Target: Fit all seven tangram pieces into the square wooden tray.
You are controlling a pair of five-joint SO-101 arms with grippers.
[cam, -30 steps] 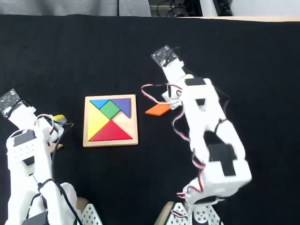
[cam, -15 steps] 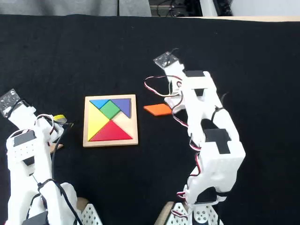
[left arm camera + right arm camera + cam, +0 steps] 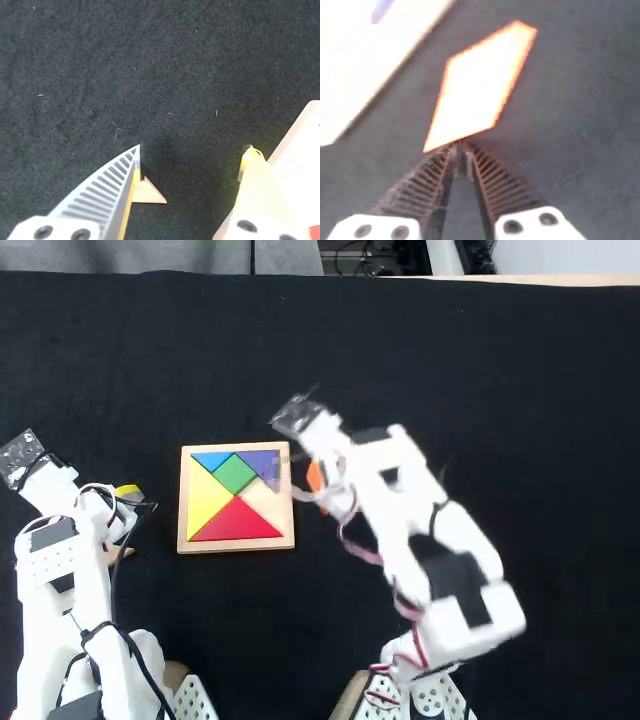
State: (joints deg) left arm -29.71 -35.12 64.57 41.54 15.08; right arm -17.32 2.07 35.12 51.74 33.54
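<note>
right claw (image 3: 462, 146) pressed together, tips touching a corner of the orange parallelogram (image 3: 480, 85). the piece lies flat on the black tabletop (image 3: 480, 390), just beside the square wooden tray (image 3: 236, 544), which holds coloured pieces. left claw (image 3: 193, 149) is spread above the tabletop on the tray's other side.

Tray (image 3: 236, 546) flat on black table (image 3: 520, 390), left of centre. In it: blue triangle (image 3: 211, 459) at top, green square (image 3: 235, 475) under it, purple piece (image 3: 262, 462) in top right corner, yellow triangle (image 3: 203, 502) at left, red triangle (image 3: 237, 523) at bottom. Pale wood-coloured patch (image 3: 268, 500) at right side. Orange piece (image 3: 314, 476) just beside tray's right rim, mostly hidden by right arm (image 3: 400, 502), whose end overhangs tray's top right corner. Left arm (image 3: 60, 550) well apart, left of tray.
</note>
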